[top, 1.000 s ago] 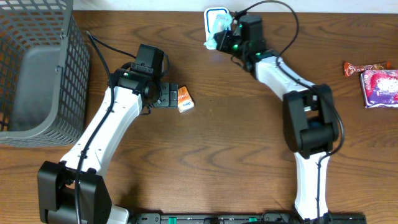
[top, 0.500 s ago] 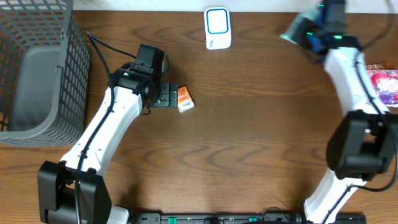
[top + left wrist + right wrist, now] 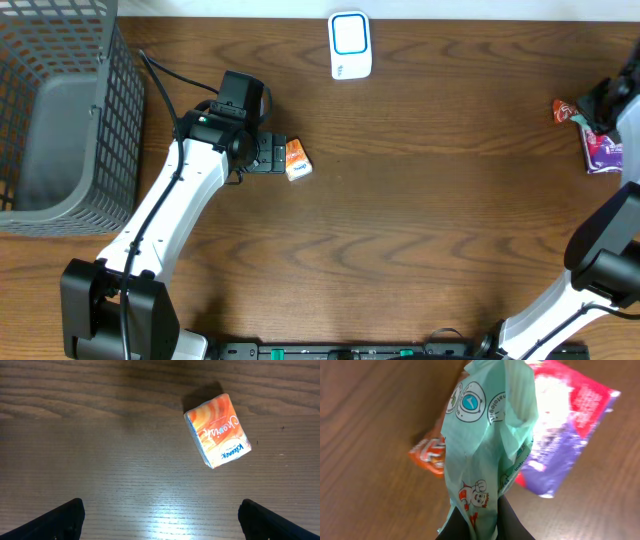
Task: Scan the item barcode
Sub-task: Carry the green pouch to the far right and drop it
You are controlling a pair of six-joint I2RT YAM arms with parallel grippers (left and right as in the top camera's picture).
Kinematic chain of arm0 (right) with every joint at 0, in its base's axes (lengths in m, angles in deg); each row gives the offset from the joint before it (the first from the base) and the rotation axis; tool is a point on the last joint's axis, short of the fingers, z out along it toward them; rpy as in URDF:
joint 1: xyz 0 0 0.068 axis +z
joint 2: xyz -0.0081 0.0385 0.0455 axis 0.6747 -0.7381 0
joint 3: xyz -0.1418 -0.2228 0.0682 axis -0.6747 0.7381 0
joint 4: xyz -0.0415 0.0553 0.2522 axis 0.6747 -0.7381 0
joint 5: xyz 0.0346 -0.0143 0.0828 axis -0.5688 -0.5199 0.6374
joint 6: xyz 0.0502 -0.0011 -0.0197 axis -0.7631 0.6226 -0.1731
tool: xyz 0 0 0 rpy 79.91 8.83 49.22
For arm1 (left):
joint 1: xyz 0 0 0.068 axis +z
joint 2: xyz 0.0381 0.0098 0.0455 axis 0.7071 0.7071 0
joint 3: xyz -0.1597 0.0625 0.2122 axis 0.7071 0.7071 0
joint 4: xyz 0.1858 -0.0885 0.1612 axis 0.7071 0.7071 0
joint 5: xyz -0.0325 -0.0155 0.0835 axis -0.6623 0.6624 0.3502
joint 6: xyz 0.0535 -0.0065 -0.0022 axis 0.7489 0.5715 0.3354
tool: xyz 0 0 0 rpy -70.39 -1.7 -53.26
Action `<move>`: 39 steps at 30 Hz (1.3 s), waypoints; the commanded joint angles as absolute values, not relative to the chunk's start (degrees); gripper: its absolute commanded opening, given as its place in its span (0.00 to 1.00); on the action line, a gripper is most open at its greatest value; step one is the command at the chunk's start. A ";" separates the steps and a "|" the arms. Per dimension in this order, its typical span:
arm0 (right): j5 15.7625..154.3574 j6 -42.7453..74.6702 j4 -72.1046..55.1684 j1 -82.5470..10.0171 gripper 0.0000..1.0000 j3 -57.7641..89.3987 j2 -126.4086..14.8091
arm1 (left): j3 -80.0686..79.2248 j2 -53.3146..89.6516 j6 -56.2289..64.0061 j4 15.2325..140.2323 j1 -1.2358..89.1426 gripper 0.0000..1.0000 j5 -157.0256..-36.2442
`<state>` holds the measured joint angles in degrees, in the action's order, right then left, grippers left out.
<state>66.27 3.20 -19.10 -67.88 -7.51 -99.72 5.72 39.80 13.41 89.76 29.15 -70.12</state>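
Right gripper (image 3: 485, 520) clamped, green packet (image 3: 487, 435) (stretched far right)

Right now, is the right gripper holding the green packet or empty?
Holding: the right gripper is shut on the mint-green packet, its lower end pinched between the dark fingers.
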 commanded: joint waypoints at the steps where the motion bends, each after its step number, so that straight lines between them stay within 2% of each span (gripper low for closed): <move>1: 64.70 3.81 -19.71 -69.78 0.01 -7.95 -98.61 | 5.50 40.08 14.17 89.96 29.06 0.98 -69.40; 9: 55.89 2.48 -23.56 -74.07 0.01 -7.95 -98.61 | 5.50 40.08 14.17 89.96 29.06 0.98 -69.40; 19: 56.57 -1.41 -27.36 -80.27 0.02 -7.23 -98.61 | 5.50 40.08 14.17 89.96 29.06 0.98 -69.40; 34: 60.26 -4.34 -21.81 -80.69 0.03 0.05 -98.63 | 5.50 40.08 14.17 89.96 29.06 0.98 -69.40; 36: 60.26 -4.41 -20.98 -80.67 0.04 1.25 -98.63 | 5.50 40.08 14.17 89.96 29.06 0.98 -69.40; 38: 60.31 -4.41 -20.72 -80.65 0.11 1.53 -98.63 | 5.50 40.08 14.17 89.96 29.06 0.98 -69.40; 39: 60.72 -4.39 -20.61 -80.62 0.12 1.53 -98.63 | 5.50 40.08 14.17 89.96 29.06 0.98 -69.40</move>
<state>60.77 -3.01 -21.20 -80.82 1.12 -99.72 5.72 39.80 13.41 89.79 29.15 -70.12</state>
